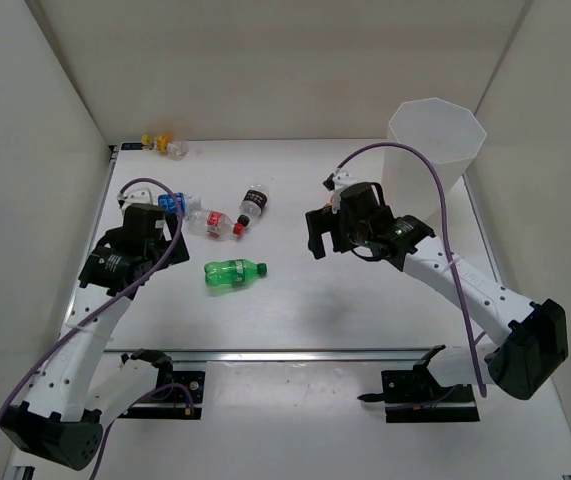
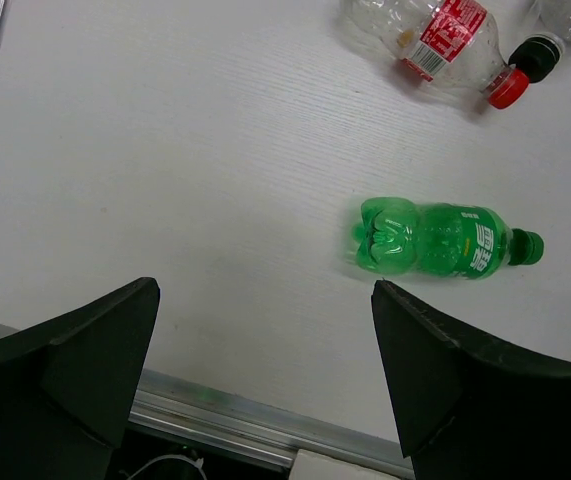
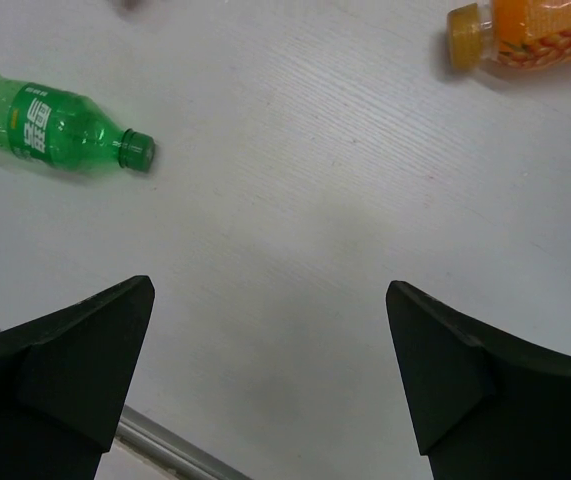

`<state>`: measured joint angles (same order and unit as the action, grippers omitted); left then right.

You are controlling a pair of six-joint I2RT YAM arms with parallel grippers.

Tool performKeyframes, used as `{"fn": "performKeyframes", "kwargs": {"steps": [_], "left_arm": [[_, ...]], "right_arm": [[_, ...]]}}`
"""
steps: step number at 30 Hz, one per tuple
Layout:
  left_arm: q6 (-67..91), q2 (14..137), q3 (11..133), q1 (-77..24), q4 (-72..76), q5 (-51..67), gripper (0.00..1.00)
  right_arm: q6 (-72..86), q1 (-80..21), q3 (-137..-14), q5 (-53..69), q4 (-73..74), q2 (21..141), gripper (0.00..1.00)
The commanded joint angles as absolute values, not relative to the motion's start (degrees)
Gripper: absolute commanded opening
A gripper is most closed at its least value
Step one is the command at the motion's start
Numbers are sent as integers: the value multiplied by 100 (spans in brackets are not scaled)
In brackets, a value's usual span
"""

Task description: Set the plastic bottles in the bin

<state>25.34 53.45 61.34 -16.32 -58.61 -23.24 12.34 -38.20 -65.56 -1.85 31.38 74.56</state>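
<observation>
A green bottle [image 1: 233, 272] lies on its side mid-table; it also shows in the left wrist view [image 2: 435, 238] and the right wrist view [image 3: 50, 128]. A clear red-label bottle [image 1: 215, 222] [image 2: 443, 40], a black-label bottle [image 1: 254, 202] and a blue-label bottle [image 1: 172, 202] lie further back. An orange-filled bottle [image 3: 525, 30] shows in the right wrist view, and a bit of it behind my right gripper in the top external view. The translucent white bin [image 1: 437, 140] stands at the back right. My left gripper [image 1: 143, 232] [image 2: 265, 340] is open and empty, left of the green bottle. My right gripper [image 1: 326, 243] [image 3: 270, 340] is open and empty, above the table between the bottles and the bin.
Small yellow and orange items [image 1: 163, 143] sit against the back wall at the left. White walls close in the table on three sides. A metal rail [image 2: 215, 415] runs along the near edge.
</observation>
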Motion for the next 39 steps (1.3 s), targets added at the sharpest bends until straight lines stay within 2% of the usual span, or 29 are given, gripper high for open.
{"fn": "performKeyframes", "kwargs": {"steps": [1,7,9,16,20,23,27,33,39], "left_arm": [[2566,5072,6100,-1635,-6003,-2303,98],[2566,4922,5784,-1661,-5881,-2154,99],[2619,4835,5643,-1731,-5749,-2048,99],[2611,4834,5309,-1740,-5344,-1582,99],[2470,4930,5300,-1714,-5387,-1731,99],[2426,4966,5300,-1643,-5353,-1670,99],[2443,5054,5247,-1679,-5318,-1635,99],[2329,5115,5326,-1608,-5414,-1714,98],[2233,5107,5335,-1600,-5563,-1881,99]], "right_arm": [[995,-3797,-6435,-343,2910,7269,99],[1275,-3164,-6495,-421,2374,7680,99],[1616,-3112,-6495,-1044,2014,7892,99],[2662,-2514,-7285,-1520,1679,9332,99],[3496,-2408,-7637,-1827,1504,9922,99],[3656,-2584,-7839,-2791,1433,10300,99],[3831,-2698,-7962,-3181,1046,10818,99],[4306,-2725,-8815,-3752,1572,11722,99],[5018,-2558,-9509,-3823,2311,12295,99]]}}
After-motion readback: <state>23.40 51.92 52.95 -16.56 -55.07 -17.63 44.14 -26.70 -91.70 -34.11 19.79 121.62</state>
